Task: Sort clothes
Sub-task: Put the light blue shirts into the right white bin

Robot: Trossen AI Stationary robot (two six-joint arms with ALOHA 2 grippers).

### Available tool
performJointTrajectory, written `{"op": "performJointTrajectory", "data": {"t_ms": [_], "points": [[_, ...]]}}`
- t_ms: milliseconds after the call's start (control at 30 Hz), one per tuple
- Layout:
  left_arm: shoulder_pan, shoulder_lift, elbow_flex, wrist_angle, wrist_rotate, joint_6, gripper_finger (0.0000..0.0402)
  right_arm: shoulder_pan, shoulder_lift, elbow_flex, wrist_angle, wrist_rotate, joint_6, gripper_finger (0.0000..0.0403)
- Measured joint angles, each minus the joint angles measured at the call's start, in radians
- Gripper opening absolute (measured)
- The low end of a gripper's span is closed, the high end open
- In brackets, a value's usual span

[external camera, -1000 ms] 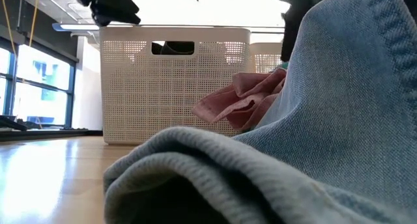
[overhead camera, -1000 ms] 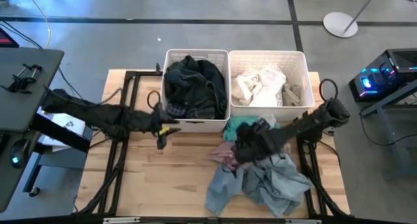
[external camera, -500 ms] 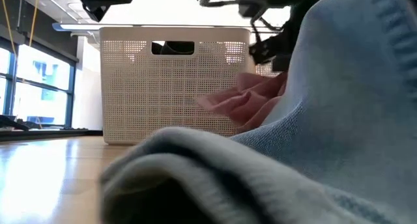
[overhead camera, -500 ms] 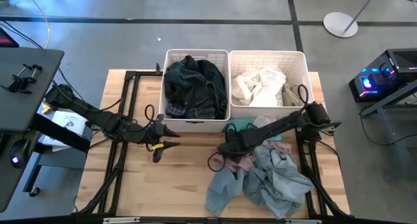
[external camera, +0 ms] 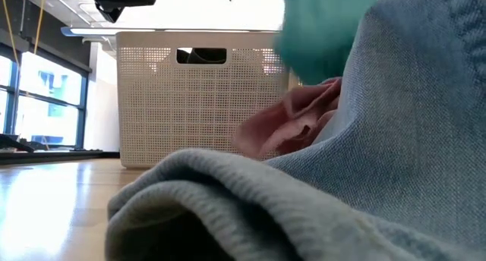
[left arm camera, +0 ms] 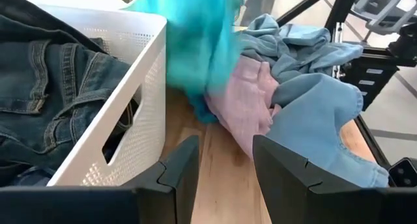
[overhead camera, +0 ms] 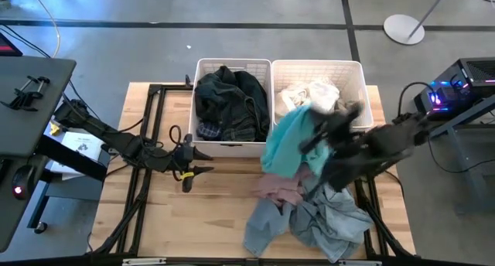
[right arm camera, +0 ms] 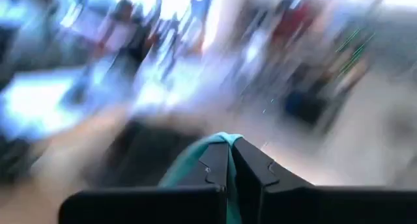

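The right gripper [right arm camera: 229,164] is clenched on a teal soft fabric garment [overhead camera: 288,140], and the arm holds it high above the wooden table [overhead camera: 216,212], near the front wall of the right white slatted plastic basket [overhead camera: 319,65]. I think the cloth is held up so that it hangs free of the pile and can go over the basket rim. In the right wrist view, a fold of the teal fabric sits pinched between the two dark fingers [right arm camera: 215,168], and the rest of it hangs away from them.

The left white slatted plastic basket [overhead camera: 232,148] holds dark denim and black clothes [overhead camera: 228,104], while the right one holds white and khaki pieces [overhead camera: 309,100]; so dark things seem to go left and light things right.

On the table in front of the baskets, a pink soft garment [overhead camera: 277,189] lies under the hanging teal one, touching a crumpled pale blue denim garment [overhead camera: 317,216].

The left gripper [left arm camera: 225,165] waits high over the table in front of the left basket, with its fingers apart and nothing between them.
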Motion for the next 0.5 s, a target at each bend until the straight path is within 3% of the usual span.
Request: {"op": "performJointTrajectory", "data": {"t_ms": [67, 167, 300, 400, 500], "points": [[0.000, 0.000, 0.000, 0.000, 0.000, 0.000, 0.0135, 0.006, -0.020, 0.073, 0.068, 0.163, -0.180, 0.0003], [0.000, 0.000, 0.000, 0.000, 0.000, 0.000, 0.0135, -0.079, -0.040, 0.212, 0.129, 0.156, -0.431, 0.0002], [0.000, 0.000, 0.000, 0.000, -0.001, 0.001, 0.0135, -0.232, -0.048, 0.345, 0.189, 0.167, -0.644, 0.0001], [0.000, 0.000, 0.000, 0.002, -0.008, 0.001, 0.0135, -0.349, -0.084, 0.302, 0.416, 0.163, -0.892, 0.0001], [0.000, 0.000, 0.000, 0.005, -0.010, 0.001, 0.0135, -0.472, -0.102, 0.300, 0.688, 0.048, -1.151, 0.0001]]}}
